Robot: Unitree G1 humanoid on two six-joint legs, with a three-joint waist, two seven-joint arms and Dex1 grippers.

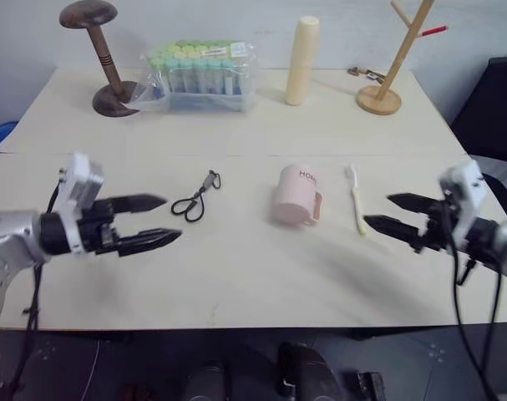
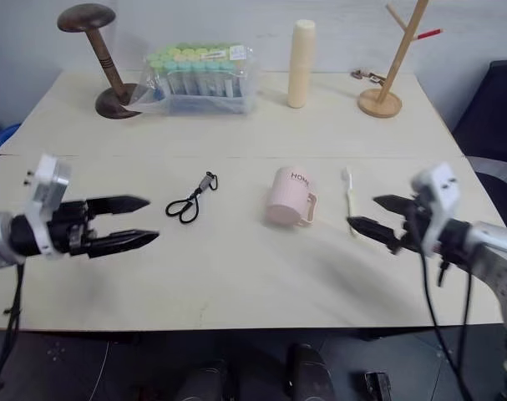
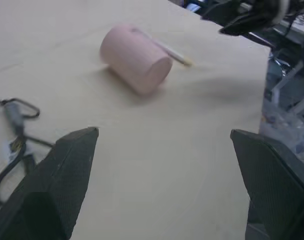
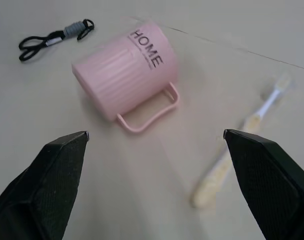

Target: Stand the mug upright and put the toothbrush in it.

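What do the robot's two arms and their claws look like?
Each arm is silver-grey metal with small round screw holes, ending in a dark wrist section topped by a white boxy block. The left claw and the right claw each have two black, tapering, pointed fingers; the wrist views show a fine textured surface on the fingers. Thin black cables hang from both wrists.

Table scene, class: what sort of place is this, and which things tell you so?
Probably a robot test bench, not a bathroom. Unrelated props share one plain table: a mug on its side, a toothbrush, a black cord, a tube pack and a hat stand.
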